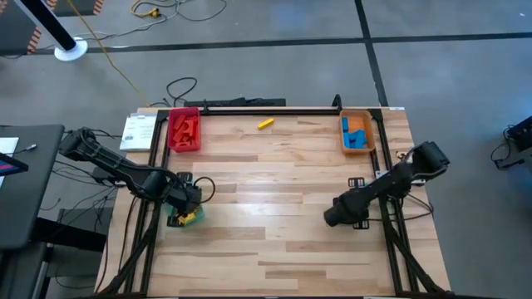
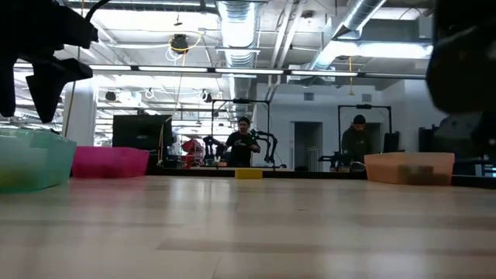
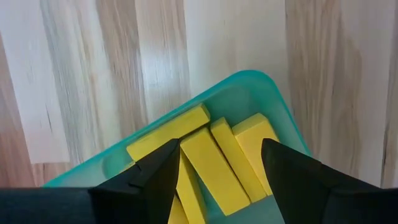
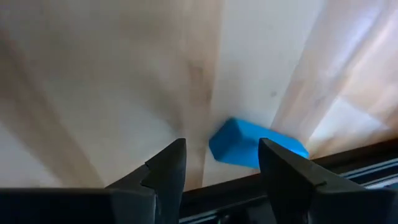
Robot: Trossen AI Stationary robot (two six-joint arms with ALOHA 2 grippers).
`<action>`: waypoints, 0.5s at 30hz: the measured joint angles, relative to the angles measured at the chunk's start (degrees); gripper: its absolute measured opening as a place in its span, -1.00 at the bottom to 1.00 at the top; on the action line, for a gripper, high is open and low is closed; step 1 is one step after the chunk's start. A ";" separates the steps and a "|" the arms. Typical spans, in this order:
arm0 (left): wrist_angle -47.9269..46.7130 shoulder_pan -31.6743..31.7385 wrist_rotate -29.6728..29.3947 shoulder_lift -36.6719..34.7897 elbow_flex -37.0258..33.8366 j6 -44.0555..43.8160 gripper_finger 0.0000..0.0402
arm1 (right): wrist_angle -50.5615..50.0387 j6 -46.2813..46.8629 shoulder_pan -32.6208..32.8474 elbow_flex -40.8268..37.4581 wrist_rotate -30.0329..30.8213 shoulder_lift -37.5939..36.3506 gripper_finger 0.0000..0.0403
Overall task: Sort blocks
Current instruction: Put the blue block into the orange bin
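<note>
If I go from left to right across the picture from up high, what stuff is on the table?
Left pincer over the green tray → red tray → yellow block → right pincer → orange tray.

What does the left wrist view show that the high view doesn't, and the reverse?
Only the left wrist view: yellow blocks lying side by side in the green tray, and the left gripper open above them. Only the high view: the red tray, the orange tray, a loose yellow block and the right gripper. Both: left gripper over the green tray.
</note>
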 joint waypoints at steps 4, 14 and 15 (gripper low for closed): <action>0.54 0.00 0.03 0.00 0.02 0.57 0.11 | 1.58 -3.49 -2.09 0.19 -0.10 4.73 0.06; 0.65 0.00 0.03 0.00 0.04 1.82 0.11 | 1.80 -9.36 -5.31 3.41 -1.29 9.45 -0.24; 0.65 0.00 0.03 0.00 0.04 1.83 0.11 | 2.05 -9.40 -5.71 3.68 -1.29 9.29 -0.31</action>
